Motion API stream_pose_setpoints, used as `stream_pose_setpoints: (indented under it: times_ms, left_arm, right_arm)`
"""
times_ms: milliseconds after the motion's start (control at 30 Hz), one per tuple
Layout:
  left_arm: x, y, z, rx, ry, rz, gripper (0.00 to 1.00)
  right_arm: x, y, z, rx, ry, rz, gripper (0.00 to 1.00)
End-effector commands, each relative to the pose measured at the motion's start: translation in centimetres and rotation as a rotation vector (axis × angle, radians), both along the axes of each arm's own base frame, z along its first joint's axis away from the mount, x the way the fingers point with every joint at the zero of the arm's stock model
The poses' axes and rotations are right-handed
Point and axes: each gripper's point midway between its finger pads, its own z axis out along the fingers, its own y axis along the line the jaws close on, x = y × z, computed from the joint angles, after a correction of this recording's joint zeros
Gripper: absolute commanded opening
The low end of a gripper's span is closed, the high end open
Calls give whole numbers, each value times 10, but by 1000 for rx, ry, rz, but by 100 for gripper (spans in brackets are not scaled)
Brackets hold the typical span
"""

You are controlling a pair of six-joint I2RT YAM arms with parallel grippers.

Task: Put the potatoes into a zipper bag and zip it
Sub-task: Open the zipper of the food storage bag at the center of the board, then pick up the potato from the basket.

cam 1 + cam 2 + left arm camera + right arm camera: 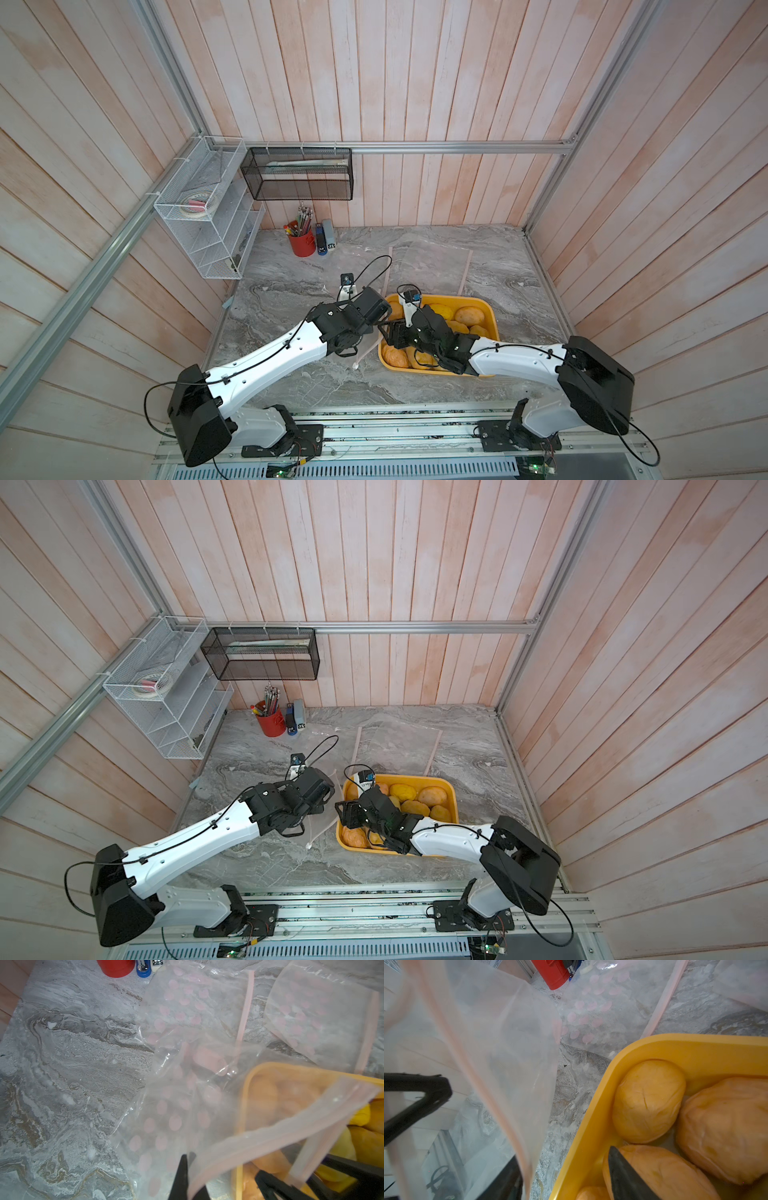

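Potatoes [468,316]: all those seen lie in the yellow tray [453,296], lower centre-right in both top views; none shows in the bag [207,1109]. Bag: clear film with pink dots, hanging just left of the tray, its pink zip rim crossing in front of a tray corner in the left wrist view. Left claw [188,1157]: clenched on the bag's rim at one spot only. Right claw [564,1154]: jaws spread, grasping nothing, one finger beside the film, the other over a potato. Hazards, as judged: a mouth held from one side likely sags shut, so a potato could strike the rim and roll onto the surface [291,299]; the thin film may slide out of the single pinch under a potato's weight; the finger next to the film may snag it and drag the bag; lumpy, rounded skins may squirt from the jaws; a push into the pile may shift the tray.
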Motion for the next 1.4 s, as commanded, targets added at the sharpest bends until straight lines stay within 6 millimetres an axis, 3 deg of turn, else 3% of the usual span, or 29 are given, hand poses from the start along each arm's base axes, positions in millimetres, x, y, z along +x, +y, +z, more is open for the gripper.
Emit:
stream_pose_setpoints:
  times_ms: [0,267,567,800,1033,1367]
  left_arm:
    - [3,18,-2,85,-9,103,0]
    - [4,28,-9,143,11,162,0]
    - [8,19,-12,26,18,84,0]
    - [9,24,-12,-10,20,82,0]
    - [9,23,-10,-23,15,70,0]
    - [8,21,-9,-37,13,54,0]
  right_arm:
    - [-1,-9,9,1,-28,-20,68]
    - [3,-34,19,-14,-55,-92,74]
    - [33,-57,-17,-136,39,-182,66]
    - [53,-53,-48,-269,103,-185,64]
    - [64,-36,-61,-326,131,-145,65]
    - [73,-31,-89,-416,177,-154,67]
